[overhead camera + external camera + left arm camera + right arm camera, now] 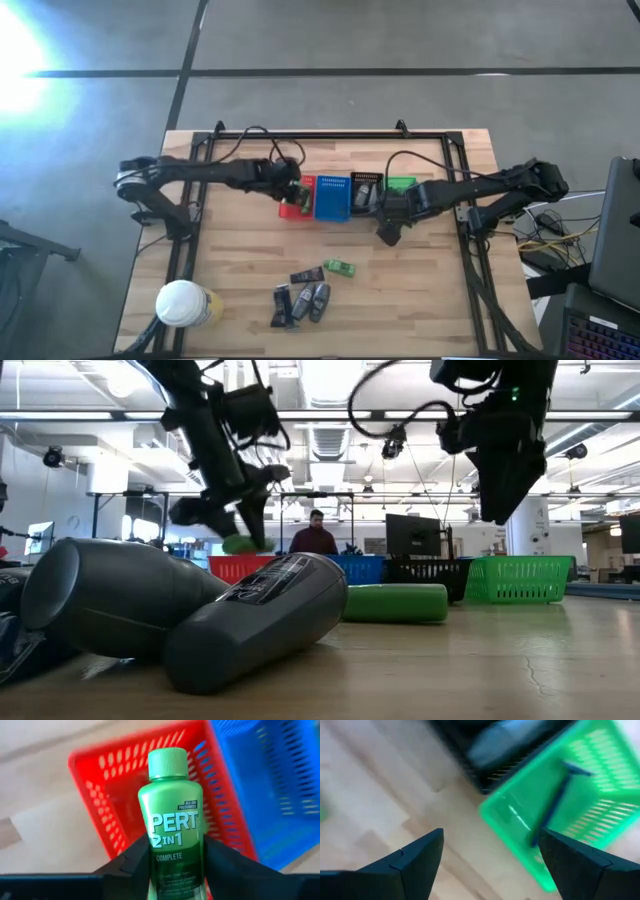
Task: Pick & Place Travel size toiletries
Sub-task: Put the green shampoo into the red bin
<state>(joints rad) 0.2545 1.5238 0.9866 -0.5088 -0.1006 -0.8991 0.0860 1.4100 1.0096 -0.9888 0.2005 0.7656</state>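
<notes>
Jaws of the left gripper (175, 870) are clamping a green bottle (173, 815) above the red basket (100, 775); release seems next; right gripper (490, 855) is moving, spread empty.

bright green plastic bottle (172, 820): white "PERT 2 IN 1" lettering, green cap | red slotted plastic basket (125, 795): red, slot pattern | blue slotted plastic basket (332, 196): blue | green slotted plastic basket (570, 805): green, a dark thin stick (555, 802) inside | left end effector (172, 865): black | pale wooden bench (420, 290): light plank pattern
</notes>
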